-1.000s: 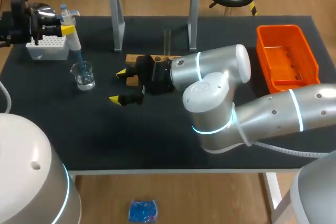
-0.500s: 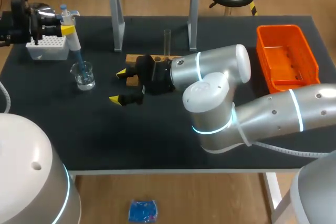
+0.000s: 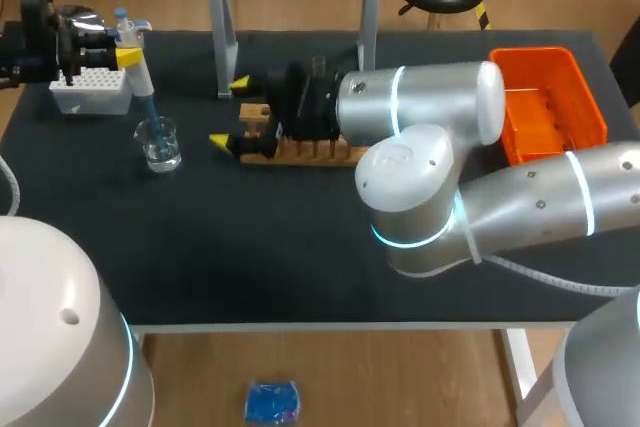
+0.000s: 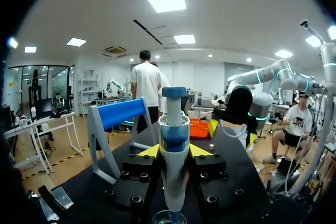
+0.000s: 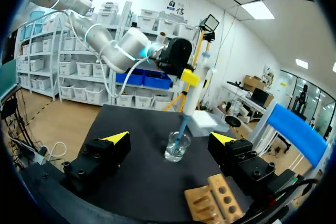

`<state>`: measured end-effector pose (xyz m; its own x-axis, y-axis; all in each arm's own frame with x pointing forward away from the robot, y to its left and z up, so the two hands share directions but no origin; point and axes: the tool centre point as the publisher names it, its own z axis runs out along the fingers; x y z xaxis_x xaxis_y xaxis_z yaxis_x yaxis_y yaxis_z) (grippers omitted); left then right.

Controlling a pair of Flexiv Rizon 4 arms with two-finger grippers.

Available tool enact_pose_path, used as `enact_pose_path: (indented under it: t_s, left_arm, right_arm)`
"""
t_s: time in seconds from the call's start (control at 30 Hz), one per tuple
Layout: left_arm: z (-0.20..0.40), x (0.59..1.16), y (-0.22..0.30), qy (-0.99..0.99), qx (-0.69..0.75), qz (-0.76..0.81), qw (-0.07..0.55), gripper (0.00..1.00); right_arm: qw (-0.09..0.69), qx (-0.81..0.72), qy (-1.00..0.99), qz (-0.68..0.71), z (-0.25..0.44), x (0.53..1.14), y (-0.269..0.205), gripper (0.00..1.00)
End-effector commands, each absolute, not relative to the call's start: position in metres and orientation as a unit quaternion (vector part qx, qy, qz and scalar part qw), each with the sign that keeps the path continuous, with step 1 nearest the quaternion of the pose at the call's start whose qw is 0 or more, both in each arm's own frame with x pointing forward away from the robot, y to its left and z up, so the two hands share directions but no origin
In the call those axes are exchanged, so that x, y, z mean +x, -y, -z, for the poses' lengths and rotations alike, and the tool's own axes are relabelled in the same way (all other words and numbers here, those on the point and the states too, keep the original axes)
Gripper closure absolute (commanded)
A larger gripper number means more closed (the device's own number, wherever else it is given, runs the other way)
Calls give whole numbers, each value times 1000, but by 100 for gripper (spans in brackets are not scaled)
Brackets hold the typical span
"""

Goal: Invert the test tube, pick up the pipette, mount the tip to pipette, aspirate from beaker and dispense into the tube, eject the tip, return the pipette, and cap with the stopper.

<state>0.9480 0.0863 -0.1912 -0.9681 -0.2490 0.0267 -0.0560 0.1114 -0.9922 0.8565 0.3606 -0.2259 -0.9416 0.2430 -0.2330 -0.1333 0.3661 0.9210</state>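
**Black tabletop, yellow tips, one orange tray**

The tabletop point(image 3: 300, 257) is matte black. The pipette point(image 3: 137, 65) is white with blue bands and a blue cap, above a clear beaker point(image 3: 158, 144). The left gripper point(image 4: 173, 150) and right gripper point(image 3: 228, 112) are black with yellow tips. The rack point(image 3: 310, 153) is pale wood, the tray point(image 3: 596, 107) orange, the tip box point(image 3: 92, 93) white. The right arm point(image 3: 520, 207) is silver with cyan rings.

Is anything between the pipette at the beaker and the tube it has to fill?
Yes. The right gripper, open, sits at the rack's end toward the beaker, between the pipette and the tube.
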Motion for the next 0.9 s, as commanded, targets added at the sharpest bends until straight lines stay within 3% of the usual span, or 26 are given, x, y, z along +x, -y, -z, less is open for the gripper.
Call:
enact_pose_path:
  t_s: [0.03, 0.4, 0.9]
  left_arm:
    - [192, 949, -87, -741, -101, 659, 72, 100]
    - [192, 949, -87, -741, -101, 659, 72, 100]
    - [192, 949, -87, -741, -101, 659, 72, 100]
  right_arm:
    - [165, 28, -856, -489, 169, 851, -333, 0]
    - [179, -52, -858, -478, 107, 874, -336, 0]
    - [50, -21, -863, -502, 96, 915, -380, 0]
